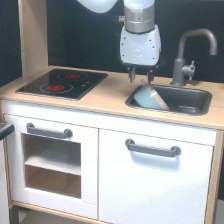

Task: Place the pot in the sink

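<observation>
Exterior view: pot tilted against sink left wall.

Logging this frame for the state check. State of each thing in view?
pot: in the sink, tilted, leaning against its left wall
sink: holds the pot, otherwise bare
tool: above the pot, fingers apart, holding nothing
tap: no water running
stove: nothing on it
cupboard door: closed
</observation>
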